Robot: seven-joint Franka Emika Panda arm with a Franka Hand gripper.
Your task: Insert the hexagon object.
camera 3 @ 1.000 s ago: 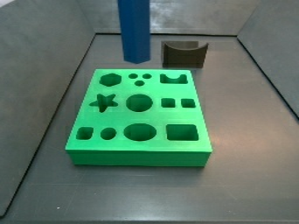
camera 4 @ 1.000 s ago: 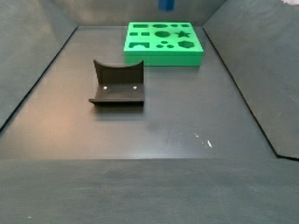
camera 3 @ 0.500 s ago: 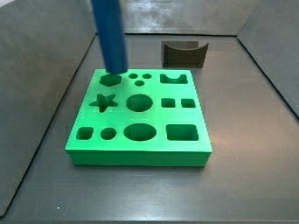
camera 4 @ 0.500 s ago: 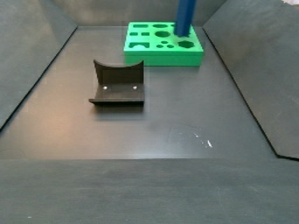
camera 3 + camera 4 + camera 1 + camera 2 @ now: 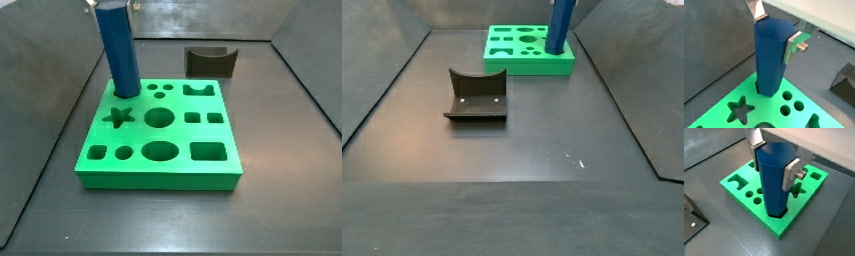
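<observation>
The hexagon object is a tall blue peg standing upright. Its lower end is just over a hole at a far corner of the green board. It also shows in the side view over the board. In both wrist views my gripper is shut on the peg's upper end, one silver finger flat on each opposite side. In the side views the gripper is almost wholly out of frame above.
The board has several other cut-outs, among them a star, circles and squares. The dark fixture stands on the grey floor apart from the board. Grey walls enclose the floor.
The peg moved left across the board's far edge and then came down; its lower end now is just over the corner hole.
</observation>
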